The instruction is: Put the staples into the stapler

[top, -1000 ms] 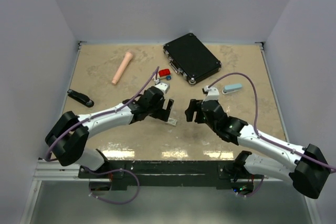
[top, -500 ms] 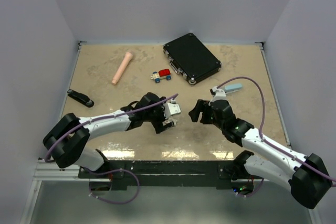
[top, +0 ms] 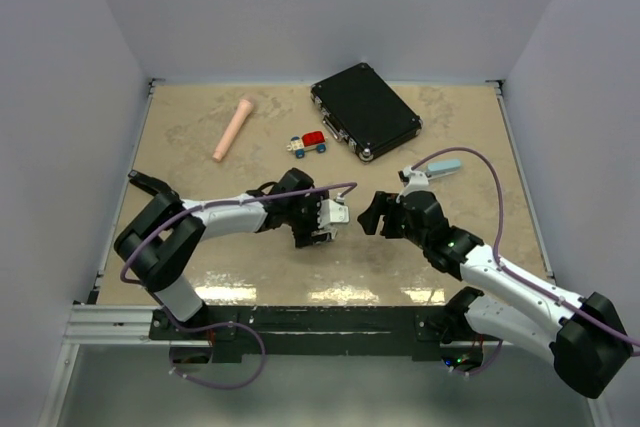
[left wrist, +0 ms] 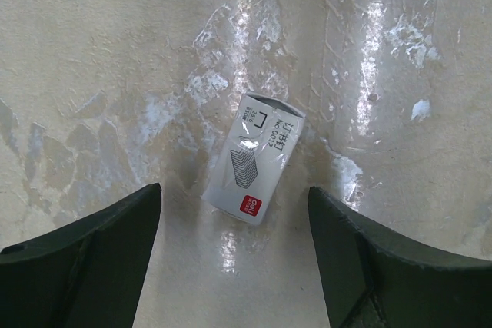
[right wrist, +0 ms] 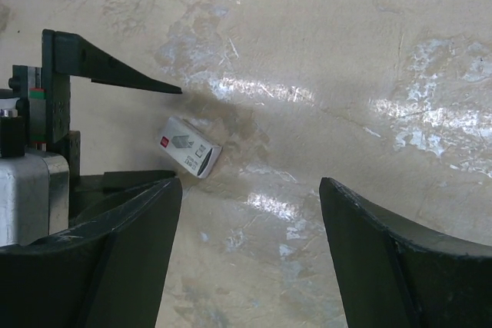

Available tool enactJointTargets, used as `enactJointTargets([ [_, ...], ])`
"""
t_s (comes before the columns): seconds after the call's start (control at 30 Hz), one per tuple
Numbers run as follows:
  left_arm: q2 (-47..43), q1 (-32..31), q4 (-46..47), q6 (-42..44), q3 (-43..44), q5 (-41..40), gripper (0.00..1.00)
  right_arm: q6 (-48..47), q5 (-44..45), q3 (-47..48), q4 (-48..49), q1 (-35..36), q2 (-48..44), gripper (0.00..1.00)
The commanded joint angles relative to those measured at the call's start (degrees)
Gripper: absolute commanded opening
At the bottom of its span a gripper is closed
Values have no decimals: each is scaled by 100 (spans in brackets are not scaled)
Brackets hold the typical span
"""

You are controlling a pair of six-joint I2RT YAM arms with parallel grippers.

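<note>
At the far left lies the black stapler (top: 145, 182), well apart. The left pincer (left wrist: 232, 193) hangs wide open astride the small white box of staples (left wrist: 254, 157), which lies flat mid-counter; the pincer touches nothing. The right pincer (right wrist: 250, 183) gapes empty nearby. The box looks like light, crushable card, so pinch its long sides gently.

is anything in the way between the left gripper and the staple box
Nothing visible does. In the left wrist view the white staple box lies flat on the table, in the gap between the open fingers of the left gripper, touching neither. The right gripper hangs off to one side.
</note>
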Motion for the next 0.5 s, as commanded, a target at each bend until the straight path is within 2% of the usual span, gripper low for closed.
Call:
enactJointTargets([
  [0.0,239,33,-328,292,296,415,81,34,-62,-68,278,-40,-6,77],
  [0.33,389,42,-619,196,349,344,69,139,-342,-77,647,-75,416,76],
  [0.47,407,33,-672,47,358,441,60,244,-457,-68,752,-84,679,75],
])
